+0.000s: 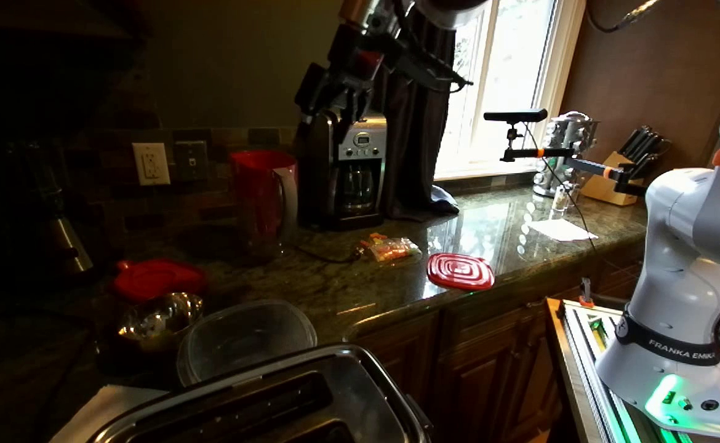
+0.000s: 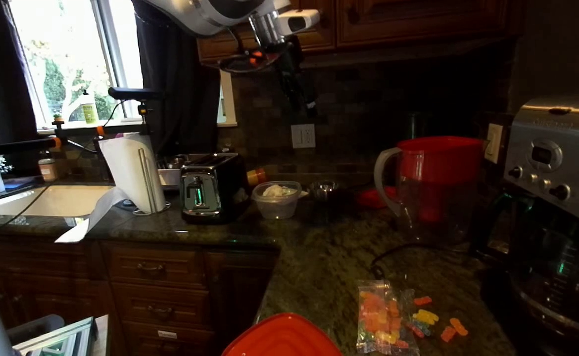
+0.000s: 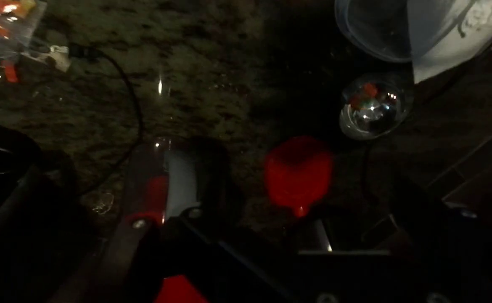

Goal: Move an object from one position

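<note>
While my gripper (image 1: pixel 326 126) hangs high over the L-shaped bench (image 2: pixel 319 277), its fingers (image 1: pixel 312 89) stand apart, released. The shallow red piece (image 3: pixel 298 172) rests on the bench top, far beneath and well apart from my gripper. In the wrist view it shows in the span between my two fingers; in an exterior view it sits below the gripper, off toward the bench's dark back corner. From the inner front corner it is set well back, with a red-topped pitcher (image 1: pixel 264 191) to one side by the back edge and a small metal bowl (image 1: pixel 178 307) near it on the front side.

A single small tab (image 3: pixel 300 211) juts from its rim and points away from the inner front corner, toward the back corner. Its body is nearly round; counting the tab, the longest line runs through that tab, from the front-corner side to the back-corner side. It looks to lie flat, though I cannot tell which face is up. By the bench's front edge, well apart from it, lies a rounded-square red lid (image 1: pixel 460 271) patterned with rings.
</note>
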